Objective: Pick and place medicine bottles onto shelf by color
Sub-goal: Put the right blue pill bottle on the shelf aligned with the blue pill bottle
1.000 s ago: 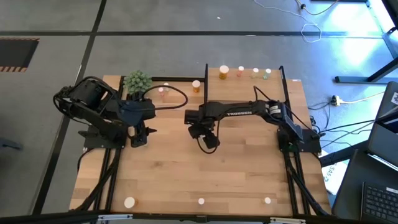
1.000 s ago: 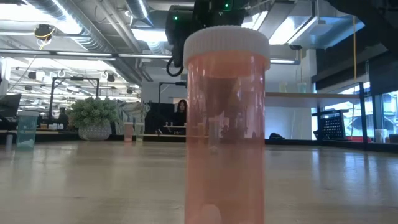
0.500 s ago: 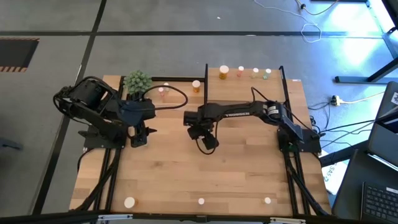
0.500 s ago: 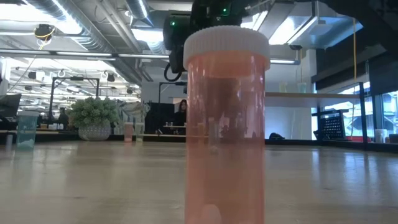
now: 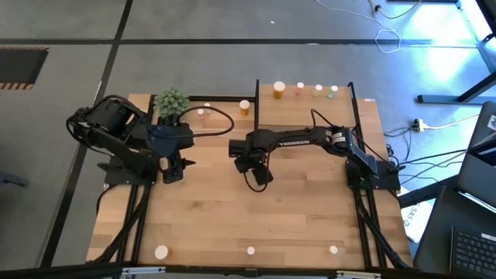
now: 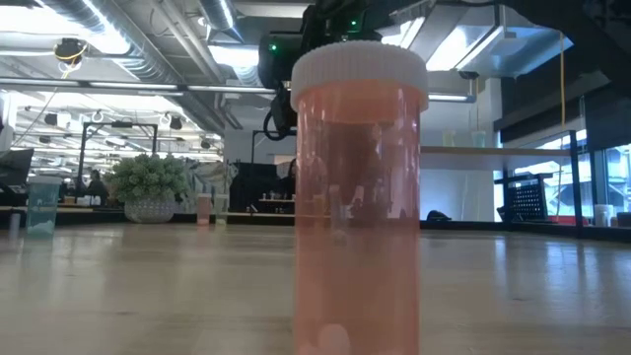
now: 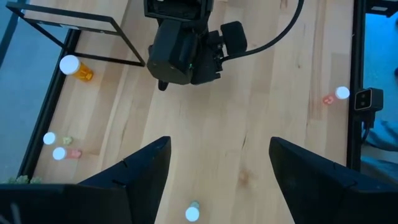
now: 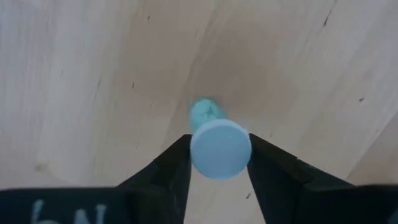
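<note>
A small medicine bottle with a pale cap (image 8: 220,148) and a green body (image 8: 203,112) stands between the fingers of my right gripper (image 8: 219,155), which points down over the middle of the table (image 5: 249,164) and is shut on it. In the high view the gripper hides the bottle. The shelf (image 5: 306,98) stands at the far edge with several small bottles on it. My left gripper (image 5: 172,167) waits open above the table's left part, holding nothing. My right gripper pinches the bottle's pale cap (image 8: 194,149) between its two fingers, one on each side. The fingers come from above, pointing down. The bottle stands upright below them, and its green body reaches down to the tabletop.
An orange bottle (image 5: 245,107), a pink one and a yellow-green one stand near a green plant ball (image 5: 170,102) at the far left. Three bottles stand along the near edge (image 5: 161,252), (image 5: 250,250), (image 5: 333,249). One pink-orange bottle (image 6: 360,197) fills the low view.
</note>
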You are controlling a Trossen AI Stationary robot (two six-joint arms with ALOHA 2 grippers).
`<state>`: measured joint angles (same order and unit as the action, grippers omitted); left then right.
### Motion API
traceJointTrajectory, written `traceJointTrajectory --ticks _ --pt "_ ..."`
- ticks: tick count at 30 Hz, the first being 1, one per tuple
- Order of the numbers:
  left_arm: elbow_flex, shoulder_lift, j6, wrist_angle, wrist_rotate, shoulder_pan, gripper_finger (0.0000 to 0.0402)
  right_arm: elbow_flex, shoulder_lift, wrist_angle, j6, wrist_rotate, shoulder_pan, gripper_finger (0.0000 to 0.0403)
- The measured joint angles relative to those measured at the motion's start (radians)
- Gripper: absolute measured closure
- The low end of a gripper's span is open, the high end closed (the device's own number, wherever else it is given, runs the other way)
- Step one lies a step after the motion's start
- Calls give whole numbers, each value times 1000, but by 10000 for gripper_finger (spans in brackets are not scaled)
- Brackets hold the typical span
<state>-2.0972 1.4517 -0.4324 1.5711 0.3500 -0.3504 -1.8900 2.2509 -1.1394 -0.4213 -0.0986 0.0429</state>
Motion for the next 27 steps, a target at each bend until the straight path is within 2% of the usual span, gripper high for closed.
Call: traceJointTrajectory --ticks 7,27 --pt "0 0 0 0 0 0 133 0 0 1 1 -45 0 291" --pt "0 0 0 0 0 0 133 -6 0 -6 79 -52 -2 287"
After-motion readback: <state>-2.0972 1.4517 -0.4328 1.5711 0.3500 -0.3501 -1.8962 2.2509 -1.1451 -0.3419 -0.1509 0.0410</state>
